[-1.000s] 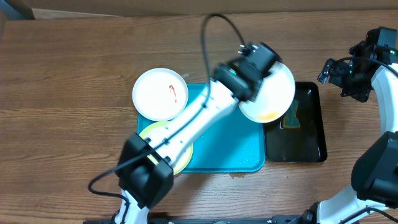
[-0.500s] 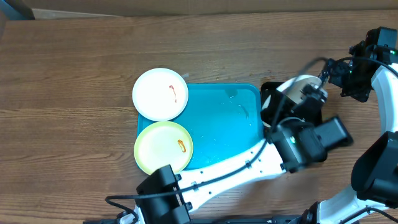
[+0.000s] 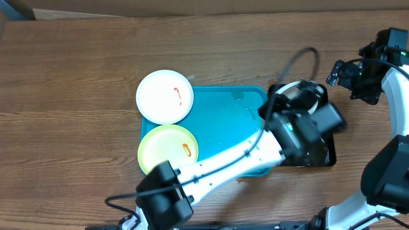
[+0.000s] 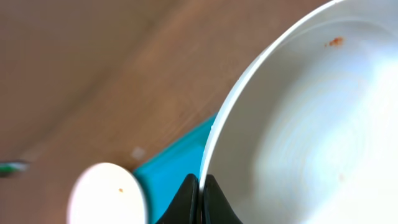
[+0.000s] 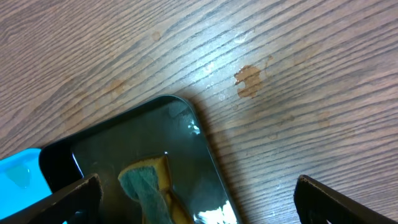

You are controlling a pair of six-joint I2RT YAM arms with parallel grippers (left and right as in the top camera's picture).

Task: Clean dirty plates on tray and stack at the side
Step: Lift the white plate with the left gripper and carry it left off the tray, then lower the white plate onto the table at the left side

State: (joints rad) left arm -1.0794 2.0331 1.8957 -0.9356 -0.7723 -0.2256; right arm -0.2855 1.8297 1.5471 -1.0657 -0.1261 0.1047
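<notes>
My left gripper is shut on the rim of a white plate that carries small orange specks. In the overhead view this held plate hangs over the black tray, mostly hidden by the arm. A second white plate with a red smear overlaps the back left corner of the turquoise tray. A pale yellow plate with an orange smear lies on the tray's front left part. My right gripper stands open and empty, above the table beside the black tray's back right corner.
A yellow-and-green sponge lies in the wet black tray just right of the turquoise tray. A brownish stain marks the wooden table in front of the turquoise tray. The left arm stretches across the front of the turquoise tray.
The left arm swung the white plate from over the turquoise tray's right edge across to the black tray, then drew back a little to the left. The right arm stayed still.
</notes>
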